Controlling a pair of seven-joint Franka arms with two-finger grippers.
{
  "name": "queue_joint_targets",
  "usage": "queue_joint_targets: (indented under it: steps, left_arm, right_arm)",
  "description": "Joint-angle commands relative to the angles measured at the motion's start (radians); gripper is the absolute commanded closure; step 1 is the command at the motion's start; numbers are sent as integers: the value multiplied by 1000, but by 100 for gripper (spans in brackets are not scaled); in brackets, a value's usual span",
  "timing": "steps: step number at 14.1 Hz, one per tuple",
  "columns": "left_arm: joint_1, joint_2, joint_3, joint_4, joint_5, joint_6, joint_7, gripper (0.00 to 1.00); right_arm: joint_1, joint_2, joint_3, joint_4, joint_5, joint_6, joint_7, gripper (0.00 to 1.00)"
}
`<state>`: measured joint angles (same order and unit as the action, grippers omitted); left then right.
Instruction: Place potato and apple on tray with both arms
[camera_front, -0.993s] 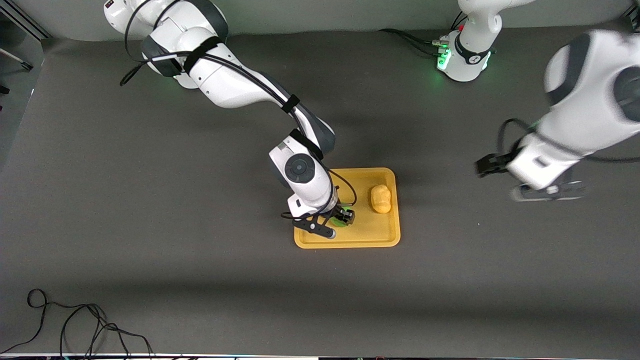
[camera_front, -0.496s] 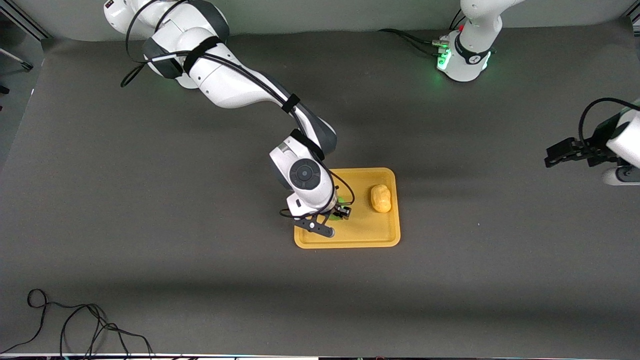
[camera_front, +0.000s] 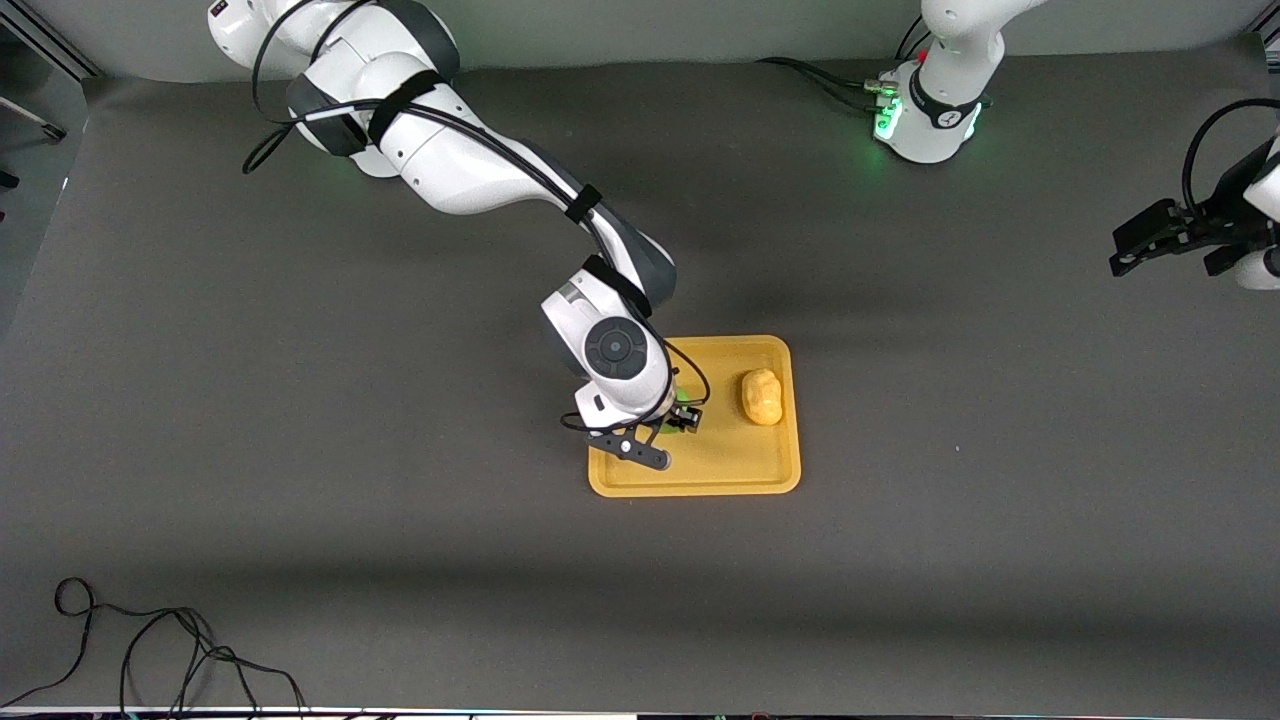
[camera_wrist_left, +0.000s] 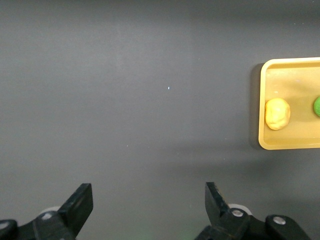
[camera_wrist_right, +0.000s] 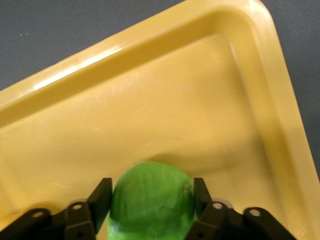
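Observation:
The yellow-orange tray (camera_front: 740, 460) lies mid-table. The potato (camera_front: 762, 397) lies on it at the side toward the left arm's end. My right gripper (camera_front: 682, 420) is low over the tray's other side, opening to let go of the green apple (camera_wrist_right: 150, 205), one finger against each side. The apple is mostly hidden under the wrist in the front view. In the right wrist view the tray floor (camera_wrist_right: 150, 100) shows close under the apple. My left gripper (camera_front: 1140, 240) is open and empty, up over the left arm's end of the table. Its wrist view shows the gripper (camera_wrist_left: 147, 195), tray (camera_wrist_left: 290, 75), potato (camera_wrist_left: 277, 113) and apple (camera_wrist_left: 317, 106).
A black cable (camera_front: 150, 650) lies coiled at the table's near corner toward the right arm's end. The left arm's base (camera_front: 930, 110) with a green light stands at the table's top edge. Dark grey table cloth surrounds the tray.
My left arm has swung away from the tray toward its own end of the table. My right gripper has shifted slightly over the tray with the apple between its fingers.

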<state>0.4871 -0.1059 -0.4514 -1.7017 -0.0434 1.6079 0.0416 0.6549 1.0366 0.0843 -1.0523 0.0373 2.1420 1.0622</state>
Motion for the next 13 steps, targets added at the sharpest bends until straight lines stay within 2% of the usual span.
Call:
queue_joint_targets:
  steps: [1,4,7,11,12,13]
  left_arm:
    - [27,-14,17,-38,-12,26,15,0]
    - [19,-12,17,-70,-12,61,15,0]
    - [11,-2,11,-72,-12,73,15,0]
    - [11,3,10,-70,-6,81,18,0]
    - [11,5,10,-70,-4,79,26,0]
    - [10,12,8,-67,-3,79,29,0]
  right_arm:
    - [9,-42,-15,5,4,-37,19,0]
    - [-49,-169,-23,-21,9,-147,-81,0]
    - [-196,-350,-20,-99,19,-344,-408,0]
    - [-351,-521,-24,-210,21,-480,-687,0]
    - [-362,-573,-46,-260,13,-490,-702,0]
    - [-362,-636,-95,-331,18,-485,-711,0]
